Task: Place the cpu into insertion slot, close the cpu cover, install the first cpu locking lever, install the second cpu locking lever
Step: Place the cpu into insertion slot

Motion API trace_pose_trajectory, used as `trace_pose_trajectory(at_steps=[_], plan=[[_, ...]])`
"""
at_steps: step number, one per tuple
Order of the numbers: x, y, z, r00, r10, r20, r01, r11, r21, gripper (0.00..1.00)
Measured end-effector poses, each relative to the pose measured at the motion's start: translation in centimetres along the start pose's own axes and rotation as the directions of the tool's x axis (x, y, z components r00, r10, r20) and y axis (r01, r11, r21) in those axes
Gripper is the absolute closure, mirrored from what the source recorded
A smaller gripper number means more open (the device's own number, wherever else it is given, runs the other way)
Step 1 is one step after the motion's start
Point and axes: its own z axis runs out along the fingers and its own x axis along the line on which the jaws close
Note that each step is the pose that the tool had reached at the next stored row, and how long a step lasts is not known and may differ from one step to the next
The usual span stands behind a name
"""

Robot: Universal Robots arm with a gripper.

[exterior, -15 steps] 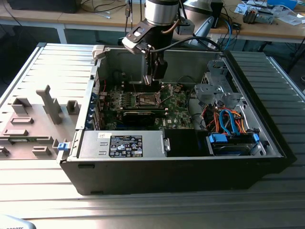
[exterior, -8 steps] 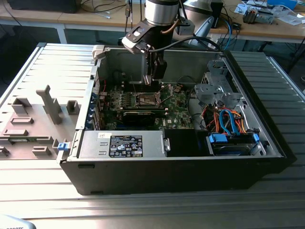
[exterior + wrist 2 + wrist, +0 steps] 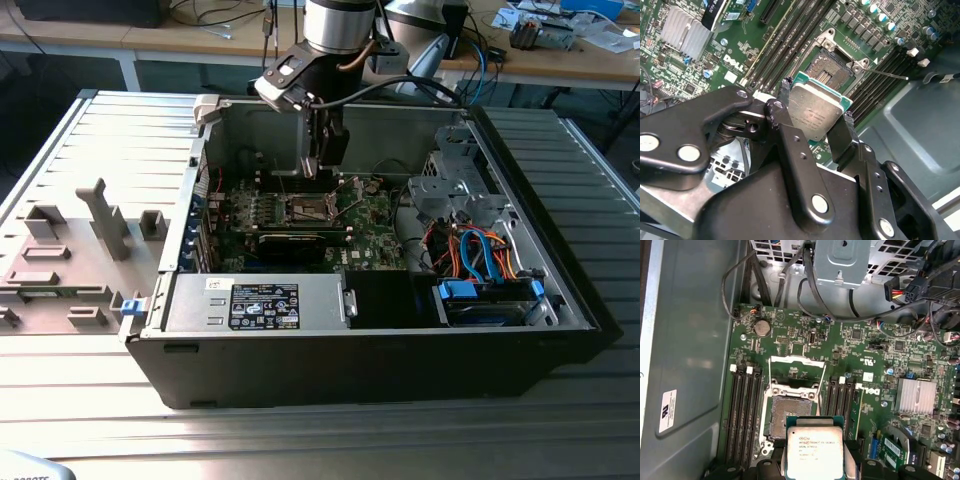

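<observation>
Claw fingers are clamping the cpu by opposite edges; I am holding it above the uncovered insertion slot on the motherboard.

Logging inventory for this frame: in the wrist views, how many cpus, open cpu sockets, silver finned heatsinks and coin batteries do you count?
cpu: 1
open cpu socket: 1
silver finned heatsink: 1
coin battery: 1
Total: 4
</observation>
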Motion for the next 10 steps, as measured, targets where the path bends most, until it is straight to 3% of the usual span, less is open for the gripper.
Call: trace_pose_trajectory(at_steps=[10], plan=[[0.00, 0.00, 0.01, 0.9996, 0.029, -0.0011, -0.029, 0.9996, 0.0010, 0.45]])
